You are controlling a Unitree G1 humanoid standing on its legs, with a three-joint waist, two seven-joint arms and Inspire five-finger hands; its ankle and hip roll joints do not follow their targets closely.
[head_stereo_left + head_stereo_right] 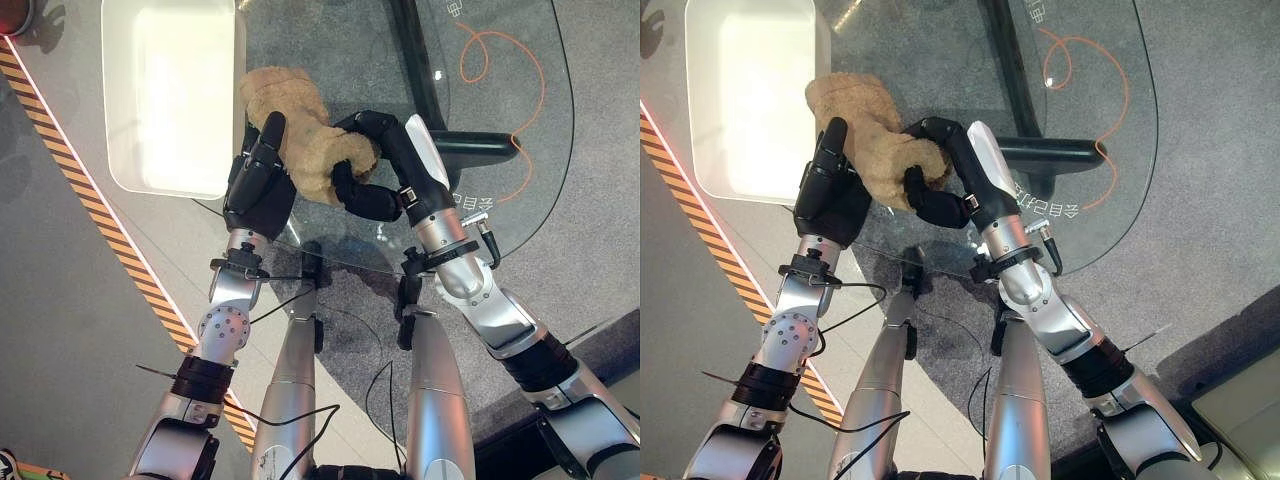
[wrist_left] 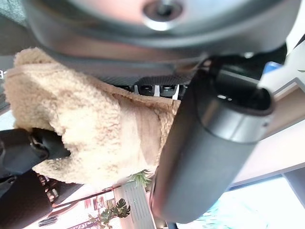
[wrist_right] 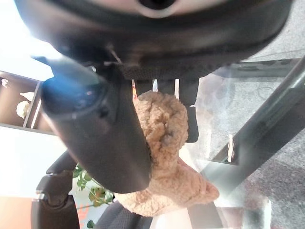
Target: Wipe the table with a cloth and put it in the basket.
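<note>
Gripping one cloth [image 1: 300,135] between two hands, left hand [image 1: 258,185], right hand [image 1: 385,165], one basket [image 1: 170,95]

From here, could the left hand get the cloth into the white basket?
Probably yes: the left hand grips the cloth right beside the basket, nothing between. The right hand also holds the cloth and must release.

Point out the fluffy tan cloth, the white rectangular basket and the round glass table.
fluffy tan cloth [image 1: 300,125]: left eye view, on its bunched middle, between both hands.
white rectangular basket [image 1: 112,90]: left eye view, on its left wall.
round glass table [image 1: 500,110]: left eye view, on bare glass.
</note>
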